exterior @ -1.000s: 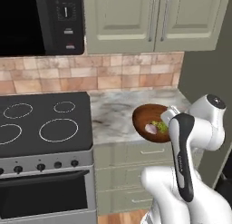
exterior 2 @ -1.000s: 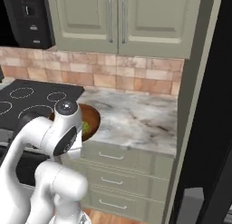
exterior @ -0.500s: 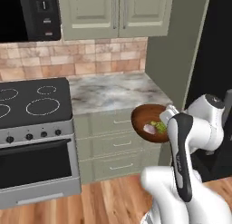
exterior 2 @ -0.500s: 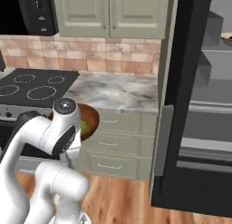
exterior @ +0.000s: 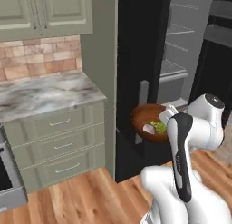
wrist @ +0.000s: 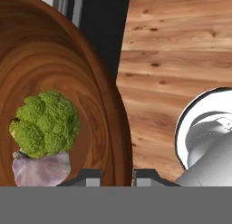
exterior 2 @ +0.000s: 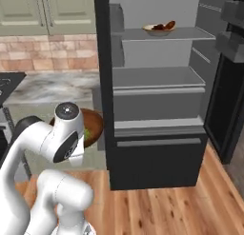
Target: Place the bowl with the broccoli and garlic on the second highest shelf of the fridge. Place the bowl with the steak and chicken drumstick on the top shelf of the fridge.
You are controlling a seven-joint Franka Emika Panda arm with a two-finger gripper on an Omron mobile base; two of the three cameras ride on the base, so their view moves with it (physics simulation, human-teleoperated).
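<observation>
Marble counter and green drawers at left, beneath a brick backsplash. Wooden bowl carried above the wood floor, level with the lower front of the open black fridge; broccoli inside, touching pale garlic. Gripper clamped across the bowl rim, one fingertip inside, one outside. Second highest shelf of the fridge bare grey, well above the carried bowl. Top shelf bearing a light bowl with dark meat. Fridge door swung open at far right.
</observation>
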